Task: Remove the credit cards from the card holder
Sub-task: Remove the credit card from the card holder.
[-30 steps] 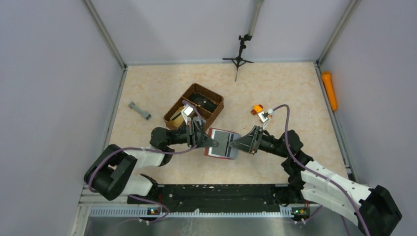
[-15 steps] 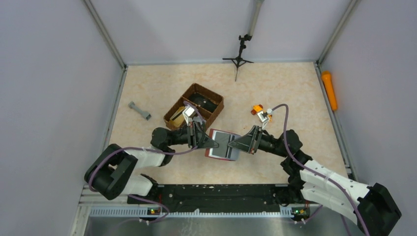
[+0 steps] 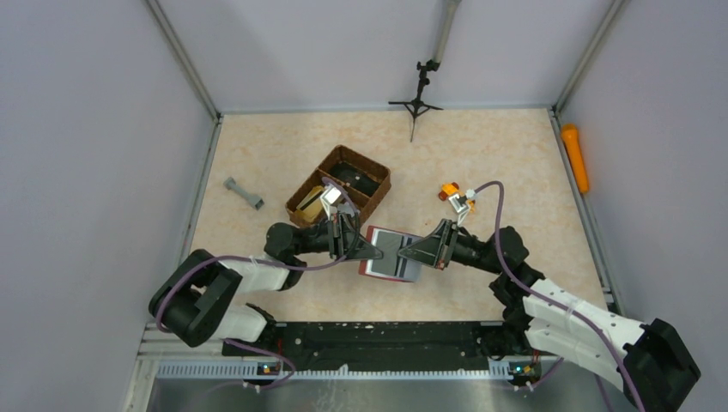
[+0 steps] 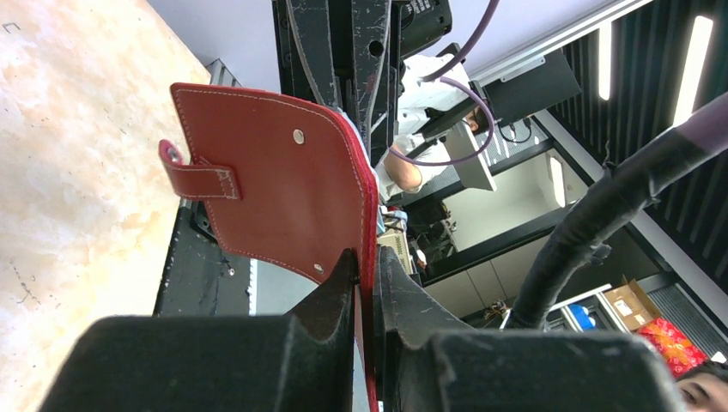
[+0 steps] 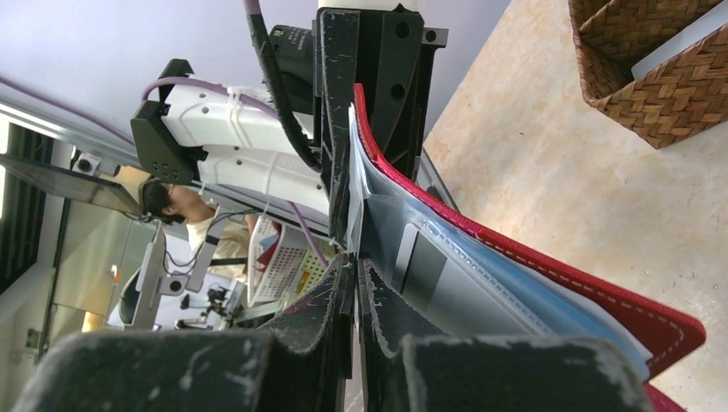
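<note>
The dark red card holder (image 3: 383,271) hangs open above the table between my two grippers. In the left wrist view its outer face (image 4: 275,172) shows with the snap tab (image 4: 199,178) hanging to the left. My left gripper (image 3: 369,251) (image 4: 367,259) is shut on its edge. In the right wrist view the inside (image 5: 558,262) holds a grey credit card (image 5: 464,292) in a bluish clear sleeve. My right gripper (image 3: 409,254) (image 5: 354,262) is shut on a thin pale card edge standing out of the holder.
The brown woven basket (image 3: 375,178) (image 5: 661,94) stands just behind the left gripper, with a tan card-like thing (image 3: 309,198) in it. A grey dumbbell-shaped piece (image 3: 244,193) lies at the left, an orange tube (image 3: 576,158) by the right wall, and a small tripod (image 3: 417,96) at the back.
Hardly anything. The holder and both grippers have crept slightly towards the near edge, and the right gripper has closed fully while the left grip is unchanged.
</note>
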You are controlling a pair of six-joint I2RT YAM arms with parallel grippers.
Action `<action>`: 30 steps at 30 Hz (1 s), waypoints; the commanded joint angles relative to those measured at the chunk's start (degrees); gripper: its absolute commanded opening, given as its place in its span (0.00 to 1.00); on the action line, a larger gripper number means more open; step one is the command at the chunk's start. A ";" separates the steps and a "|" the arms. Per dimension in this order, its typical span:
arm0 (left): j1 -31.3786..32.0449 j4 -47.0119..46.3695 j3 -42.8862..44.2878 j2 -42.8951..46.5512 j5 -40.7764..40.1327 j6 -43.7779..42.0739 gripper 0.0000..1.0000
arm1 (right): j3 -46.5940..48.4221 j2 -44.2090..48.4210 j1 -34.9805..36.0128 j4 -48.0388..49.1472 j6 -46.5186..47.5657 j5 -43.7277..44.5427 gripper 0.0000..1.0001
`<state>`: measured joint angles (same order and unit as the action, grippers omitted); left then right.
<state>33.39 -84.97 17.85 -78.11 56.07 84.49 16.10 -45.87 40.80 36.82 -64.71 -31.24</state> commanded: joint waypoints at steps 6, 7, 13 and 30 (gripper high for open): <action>1.32 -5.91 1.47 -1.46 -0.43 -0.18 0.13 | -0.46 -0.48 -0.45 6.27 -0.79 -1.36 0.09; 1.43 -5.91 1.66 -1.56 -0.44 -0.21 0.13 | -0.53 -0.64 -0.47 6.31 -0.76 -1.44 0.09; 1.83 -5.87 1.84 -1.96 -0.53 -0.32 0.19 | -0.35 -0.73 -0.46 5.92 -0.63 -1.67 0.00; 1.73 -5.04 1.67 -1.03 0.07 -1.66 0.17 | 0.75 3.66 -0.44 -4.79 2.28 0.99 0.00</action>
<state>34.98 -86.02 17.89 -79.79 55.94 83.81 15.35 -43.13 40.80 32.05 -64.05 -31.09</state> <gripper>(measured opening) 0.201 0.009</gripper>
